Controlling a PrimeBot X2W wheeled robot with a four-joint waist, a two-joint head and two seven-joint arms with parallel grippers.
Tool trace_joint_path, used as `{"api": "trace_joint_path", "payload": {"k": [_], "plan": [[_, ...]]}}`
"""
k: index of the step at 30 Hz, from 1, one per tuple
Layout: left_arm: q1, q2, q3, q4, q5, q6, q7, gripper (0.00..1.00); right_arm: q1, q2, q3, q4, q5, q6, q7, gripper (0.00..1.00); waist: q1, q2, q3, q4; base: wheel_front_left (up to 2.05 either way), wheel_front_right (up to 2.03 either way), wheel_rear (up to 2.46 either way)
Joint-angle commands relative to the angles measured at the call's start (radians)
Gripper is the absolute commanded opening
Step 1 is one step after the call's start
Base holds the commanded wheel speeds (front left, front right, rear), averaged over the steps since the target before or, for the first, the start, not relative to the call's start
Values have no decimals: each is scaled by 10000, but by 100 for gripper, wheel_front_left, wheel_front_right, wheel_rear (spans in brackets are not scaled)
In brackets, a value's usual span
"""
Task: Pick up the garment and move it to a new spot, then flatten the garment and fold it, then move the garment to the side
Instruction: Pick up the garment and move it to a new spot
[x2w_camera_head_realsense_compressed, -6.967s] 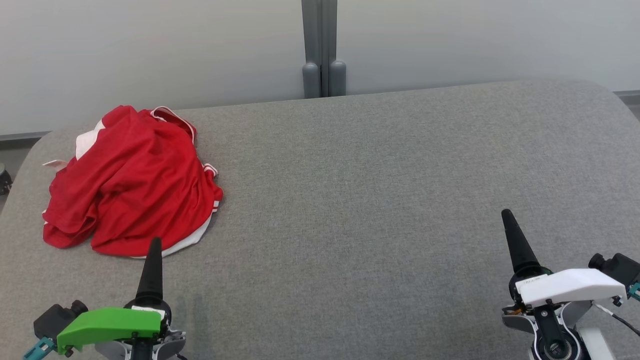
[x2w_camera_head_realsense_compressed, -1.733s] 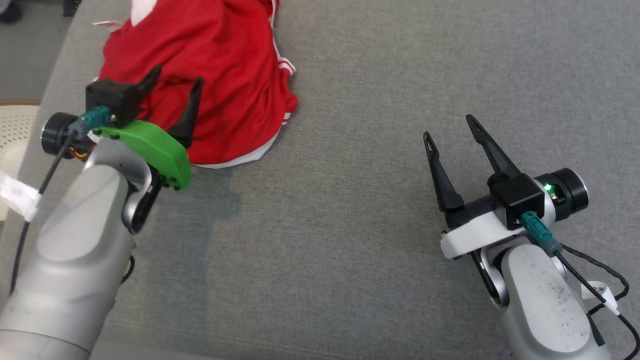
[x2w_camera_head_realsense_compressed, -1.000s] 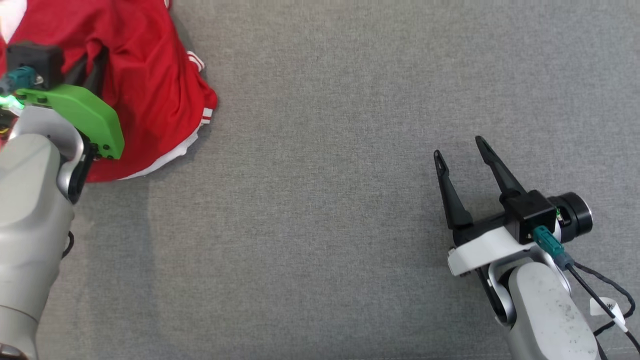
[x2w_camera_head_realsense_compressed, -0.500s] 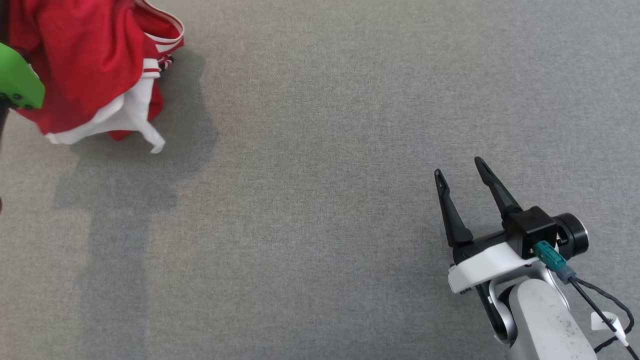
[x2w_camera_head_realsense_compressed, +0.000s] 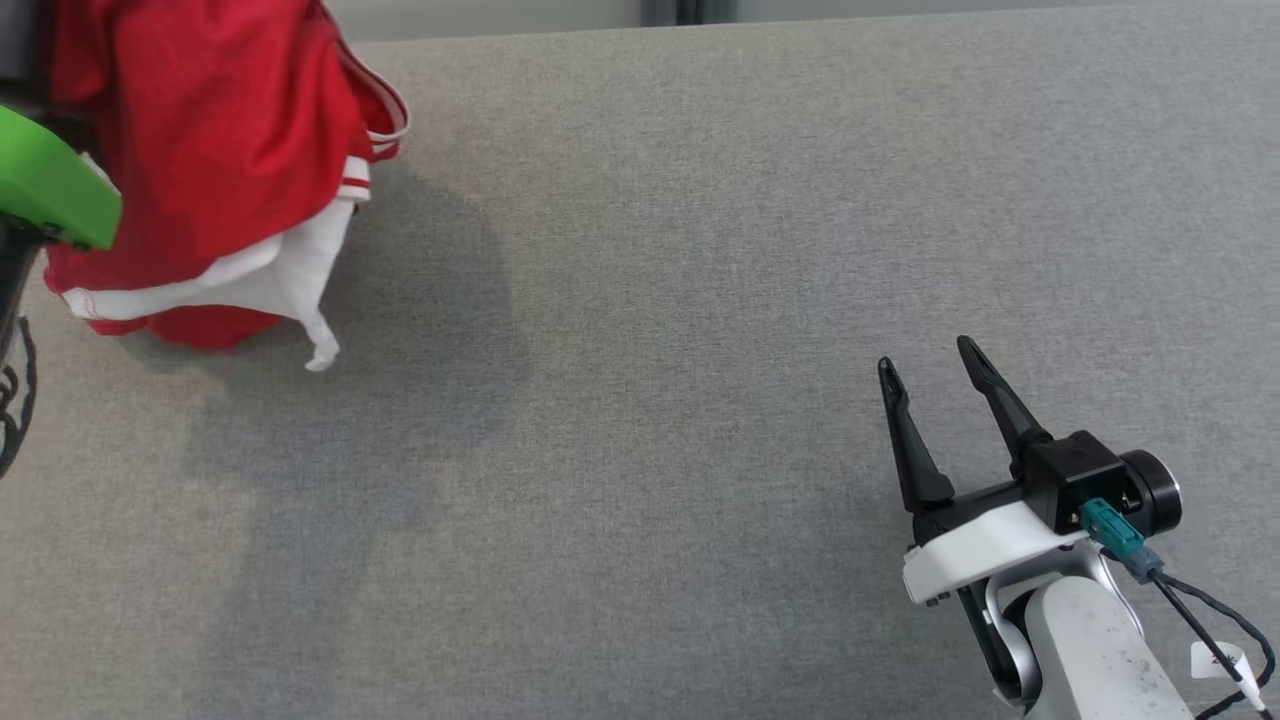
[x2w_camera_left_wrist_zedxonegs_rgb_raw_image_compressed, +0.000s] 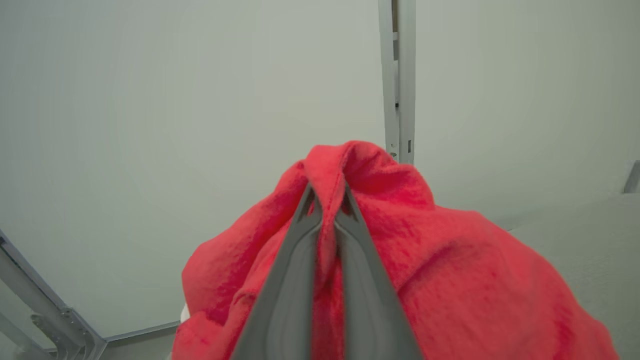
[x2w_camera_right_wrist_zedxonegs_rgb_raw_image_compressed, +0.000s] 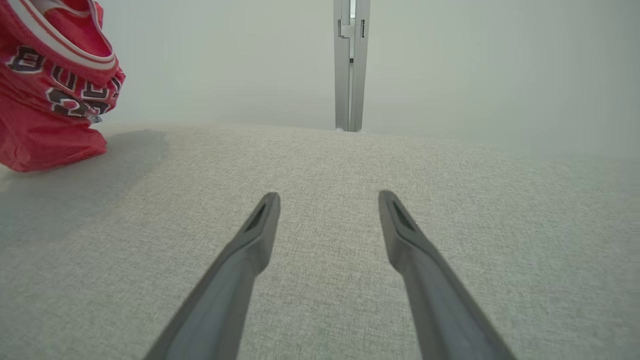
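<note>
Grey fabric-covered desk (x2w_camera_head_realsense_compressed: 700, 300) across the head view, far edge up top. Pale plain wall (x2w_camera_right_wrist_zedxonegs_rgb_raw_image_compressed: 500, 60) behind it, split by a grey upright post (x2w_camera_right_wrist_zedxonegs_rgb_raw_image_compressed: 351, 65).

Red garment (x2w_camera_head_realsense_compressed: 200, 130) at the desk's far-left corner, bunched and hanging in a drape. Pinched at its top fold by the left gripper (x2w_camera_left_wrist_zedxonegs_rgb_raw_image_compressed: 326, 192): fingers closed tight on a ridge of red cloth, rest of the fabric falling away either side in the left wrist view. Lowest fold looks to rest on the desk in the right wrist view; contact not certain. Soft shadow (x2w_camera_head_realsense_compressed: 400, 330) on the desk just right of it.

Green cover (x2w_camera_head_realsense_compressed: 45, 190) of the left arm at the left edge, in front of the garment.

Right gripper (x2w_camera_head_realsense_compressed: 930, 355) lower right, well apart from the garment, fingers spread, nothing between them. Points toward the far edge, low over bare desk.

White panel (x2w_camera_head_realsense_compressed: 250, 285) along the garment's lower edge, ending in a loose point. Red-and-white striped trim (x2w_camera_head_realsense_compressed: 355, 185) on its right side. Dark white-edged lettering (x2w_camera_right_wrist_zedxonegs_rgb_raw_image_compressed: 65, 85) facing the right wrist camera, partly folded, not readable in full.

Teal connector (x2w_camera_head_realsense_compressed: 1110, 527) with black cable on the right wrist.
</note>
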Motion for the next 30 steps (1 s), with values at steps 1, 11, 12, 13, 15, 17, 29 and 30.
{"api": "trace_joint_path", "payload": {"k": [1,11,12,13,15,17,29,30], "plan": [[149,54,-17,-497,-124,91,120,0,113,-27,-18,-27,65,-10,-32,100,0,0,-121,-187,0,0,0],[459,-451,-402,-4002,-1259,195,1281,0,233,-25,16,-71,317,-10,-32,100,0,0,-375,-1249,0,0,0],[463,-584,-492,-4336,-1438,215,1390,0,246,-28,13,-84,355,-10,-32,100,0,0,-375,-1416,0,0,0],[444,-613,-561,-4551,-1453,215,1497,0,247,-30,35,-90,388,-10,-32,100,0,0,-369,-1555,0,0,0],[379,-743,-806,-4942,-1455,229,1703,0,269,-24,74,-114,476,-10,-32,100,0,0,-378,-1880,0,0,0],[292,-1016,-1084,-5267,-1607,264,1897,0,321,-22,100,-126,556,-10,-32,100,0,0,-345,-2209,0,0,0],[795,-1859,-2285,-3976,-1077,425,1768,0,461,-21,230,-306,1006,-10,-32,100,0,0,175,-4149,0,0,0],[911,-1930,-2396,-3692,-1019,360,1634,0,476,-21,194,-316,1021,-10,-32,100,0,0,209,-4218,0,0,0]]}}
